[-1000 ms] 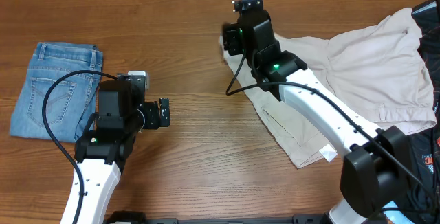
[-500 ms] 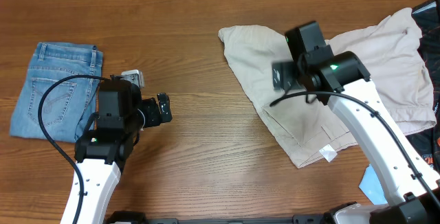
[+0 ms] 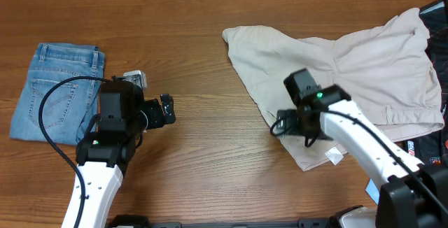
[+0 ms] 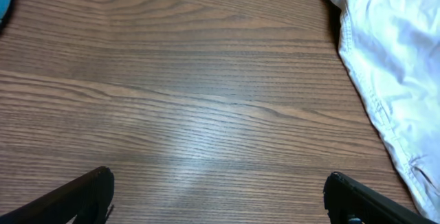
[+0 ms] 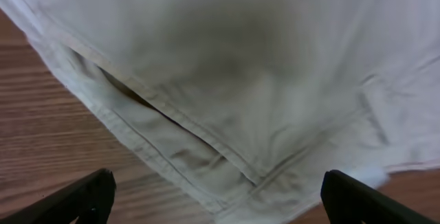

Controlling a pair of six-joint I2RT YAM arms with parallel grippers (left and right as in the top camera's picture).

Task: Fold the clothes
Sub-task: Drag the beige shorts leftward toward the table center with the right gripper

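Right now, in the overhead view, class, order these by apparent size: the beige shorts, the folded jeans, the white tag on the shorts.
Largest: beige shorts, partly covered yet clearly biggest.
Middle: folded jeans.
Smallest: white tag, tiny by comparison.

One pair of cream shorts (image 3: 364, 67), one folded pair of light-blue jeans (image 3: 56, 91), one black printed garment (image 3: 430, 161), one wooden table (image 3: 210, 172), two grippers: left gripper (image 3: 166, 110), right gripper (image 3: 280, 125).

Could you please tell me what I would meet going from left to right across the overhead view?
The jeans → left end effector → shorts → black garment at the right edge.
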